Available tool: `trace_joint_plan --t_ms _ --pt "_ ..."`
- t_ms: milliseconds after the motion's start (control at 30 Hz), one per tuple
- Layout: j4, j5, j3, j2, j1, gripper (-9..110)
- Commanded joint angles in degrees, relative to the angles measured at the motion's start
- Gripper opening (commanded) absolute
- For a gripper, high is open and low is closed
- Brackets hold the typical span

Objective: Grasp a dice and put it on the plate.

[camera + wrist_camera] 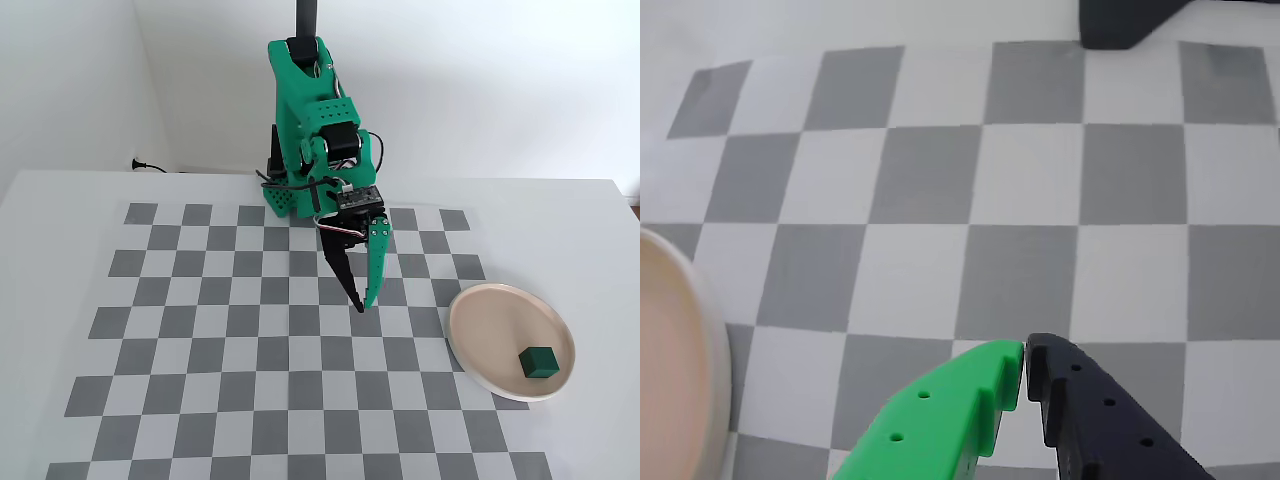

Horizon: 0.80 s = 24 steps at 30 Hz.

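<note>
In the fixed view the dark green dice (541, 362) sits inside the beige-pink plate (490, 315) at the right of the checkered mat. My gripper (362, 304) hangs above the mat's middle, left of the plate, with its green and black fingertips together and nothing between them. In the wrist view the gripper (1025, 358) enters from the bottom, tips touching, empty. The plate's rim (712, 345) shows at the left edge of the wrist view. The dice is out of sight there.
A grey and white checkered mat (230, 350) covers the white table. The green arm base (300, 150) stands at the mat's far edge. A dark object (1130, 22) sits at the top of the wrist view. A wall cable (150, 166) lies at the back left.
</note>
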Motion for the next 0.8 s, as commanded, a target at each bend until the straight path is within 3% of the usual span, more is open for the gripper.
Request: trace_joint_plan --t_ms 0,200,467,767 --pt "-0.97 2.46 2.55 7.73 3.78 -4" --pt "2.46 6.24 7.65 14.24 7.21 -4" --pt "5.27 19.86 14.41 24.26 11.51 -4" --pt "-2.20 29.44 25.31 32.08 15.64 -4"
